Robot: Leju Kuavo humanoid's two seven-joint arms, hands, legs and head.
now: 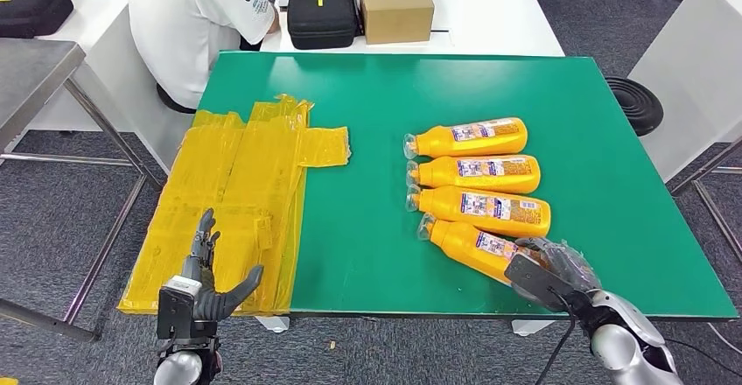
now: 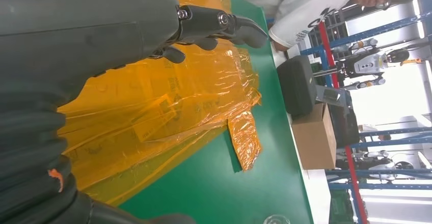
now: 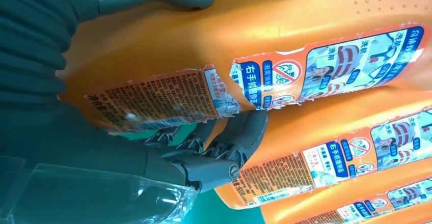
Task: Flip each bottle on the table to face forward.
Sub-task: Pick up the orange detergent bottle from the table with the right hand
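Four orange bottles [image 1: 477,177] lie on their sides in a row on the right half of the green table [image 1: 376,105], clear caps toward the middle, with crinkled yellow plastic sheeting [image 1: 236,192] draped over the near left corner. Beyond stand a white table [image 1: 499,17] carrying a black case [image 1: 321,13] and a cardboard box [image 1: 396,5], and a person in a white shirt [image 1: 192,26]. The right hand [image 1: 551,273] grips the base of the nearest bottle [image 1: 472,245], thumb and fingers wrapped round it, while the left hand [image 1: 203,284] hovers over the sheeting, fingers apart and holding nothing.
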